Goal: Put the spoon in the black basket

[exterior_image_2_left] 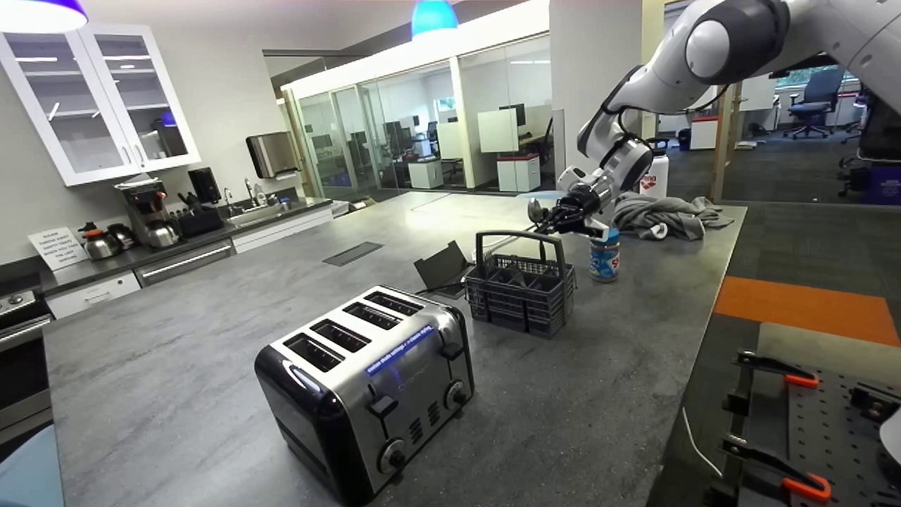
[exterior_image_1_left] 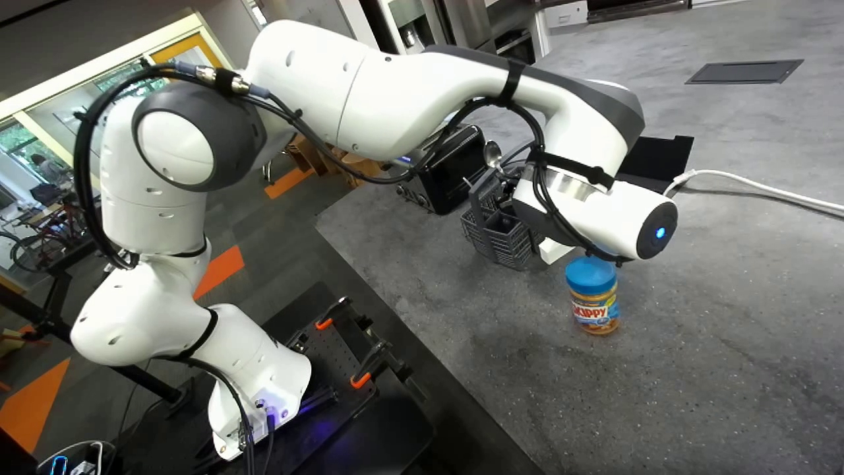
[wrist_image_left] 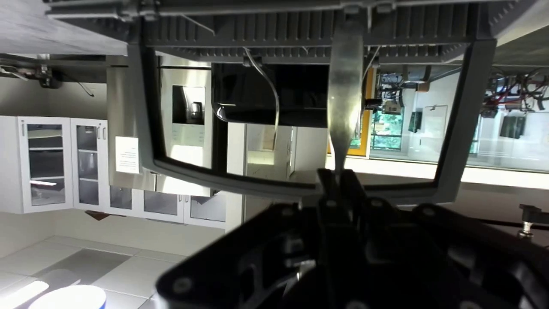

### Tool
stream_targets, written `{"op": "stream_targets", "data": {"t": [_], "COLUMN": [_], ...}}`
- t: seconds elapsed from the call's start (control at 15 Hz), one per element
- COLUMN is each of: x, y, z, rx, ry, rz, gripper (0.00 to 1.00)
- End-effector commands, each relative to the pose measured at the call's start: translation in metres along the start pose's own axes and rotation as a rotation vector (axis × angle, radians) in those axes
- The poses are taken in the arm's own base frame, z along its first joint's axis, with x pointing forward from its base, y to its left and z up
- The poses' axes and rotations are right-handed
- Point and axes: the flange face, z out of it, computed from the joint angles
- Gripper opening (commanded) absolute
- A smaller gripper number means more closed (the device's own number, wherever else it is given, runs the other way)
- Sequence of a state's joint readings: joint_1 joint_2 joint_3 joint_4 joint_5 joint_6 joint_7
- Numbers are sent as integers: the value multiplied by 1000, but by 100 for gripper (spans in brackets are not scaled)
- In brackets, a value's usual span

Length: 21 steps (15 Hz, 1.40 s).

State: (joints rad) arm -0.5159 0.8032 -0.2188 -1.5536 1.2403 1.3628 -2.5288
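Pincer (wrist_image_left: 338, 174): closed on the narrow neck of the silver spoon (wrist_image_left: 345, 83), overlapping the arched handle of the black cutlery basket (exterior_image_2_left: 496, 306) in the wrist view; whether it touches that arch cannot be told.
Spoon: bowl upward in both exterior views, handle pointing down over the basket; how far the tip dips past the rim is unclear.
Handling: probably light, stiff and hard to break, but smooth metal that could pivot or slip in so narrow a pinch.
Best hold: the neck, just below the bowl, seems sound, leaving the handle free to enter a compartment first.
Basket: upright on the grey surface (exterior_image_1_left: 659, 396), slatted and divided; its arch looks the likeliest snag.
Skippy jar (exterior_image_1_left: 593, 297): blue-lidded, right of the basket in both exterior views, apart from it.
Four-slot toaster (exterior_image_2_left: 366, 384): left and near of the basket in an exterior view.
Black tray (exterior_image_2_left: 440, 266): there, left and far of it.
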Motion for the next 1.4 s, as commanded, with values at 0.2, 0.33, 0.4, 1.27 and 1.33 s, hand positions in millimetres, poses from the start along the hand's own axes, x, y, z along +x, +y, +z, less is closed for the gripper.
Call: {"op": "stream_targets", "data": {"t": [0.2,0.33,0.4,1.27,1.33], "x": [-23,-27,-28,-7,2], "y": [10,12,13,19,20], "z": [4,6,6,7,4], "rx": [-15,-18,-20,-23,-18], "ry": [-4,0,1,13,15], "rz": [-4,-2,-1,-39,-53], "gripper": [2,2,2,91,99]}}
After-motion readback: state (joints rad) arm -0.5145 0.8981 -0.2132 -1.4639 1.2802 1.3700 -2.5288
